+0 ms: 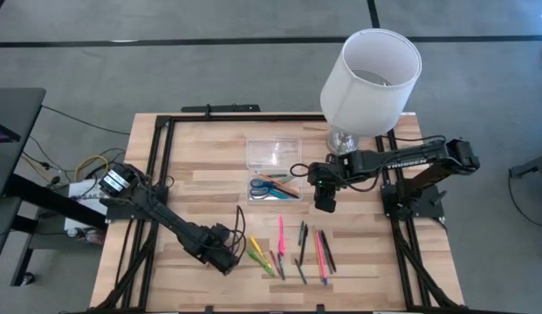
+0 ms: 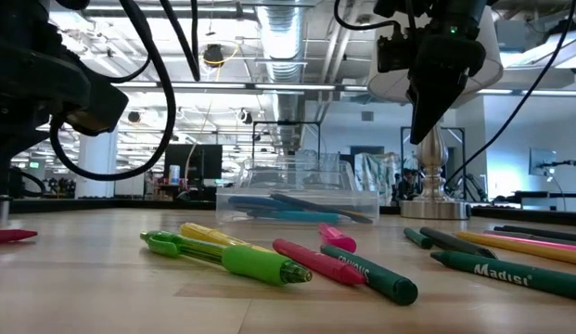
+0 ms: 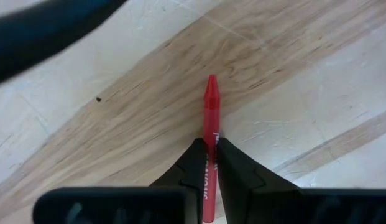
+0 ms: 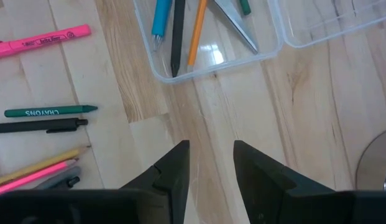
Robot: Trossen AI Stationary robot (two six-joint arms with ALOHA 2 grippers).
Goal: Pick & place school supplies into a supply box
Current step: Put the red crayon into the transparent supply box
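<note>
With scissors and a few pens already in the supply box [image 1: 274, 187] (most still litter the table [image 1: 201, 148]), the left gripper [image 3: 210, 155] pinches a red crayon [image 3: 210, 106] while the right gripper [image 4: 211, 165] hovers part open beside the box.

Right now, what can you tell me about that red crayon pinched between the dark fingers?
The red crayon is a slim waxy stick with a pointed tip and dark lettering along its side. The left gripper is shut on its middle, with the tip poking out past the fingers over the pale wooden table near the left front. Whether it touches the wood is unclear.
</note>
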